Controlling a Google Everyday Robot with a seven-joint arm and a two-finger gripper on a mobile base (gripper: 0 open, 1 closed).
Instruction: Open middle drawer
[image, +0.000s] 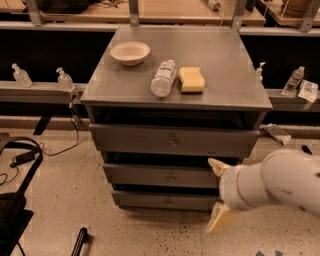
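The grey metal cabinet (220, 60) has three drawer fronts. The middle drawer (150, 175) is shut, with its small round knob (171, 178) at the centre. Above it is the taller top drawer (140, 140), below it the narrow bottom drawer (160, 201). My gripper (218, 194) is open, on the white arm that comes in from the right. Its two cream fingers stand one above the other in front of the right end of the middle and bottom drawers. The upper fingertip (216, 165) is level with the middle drawer's top edge, to the right of the knob. It holds nothing.
On the cabinet top lie a white bowl (130, 52), a clear bottle (163, 77) on its side and a yellow sponge (192, 79). Small bottles stand on the rail behind, at left (65, 79) and right (295, 80). Black cables and gear (17, 165) lie on the floor at left.
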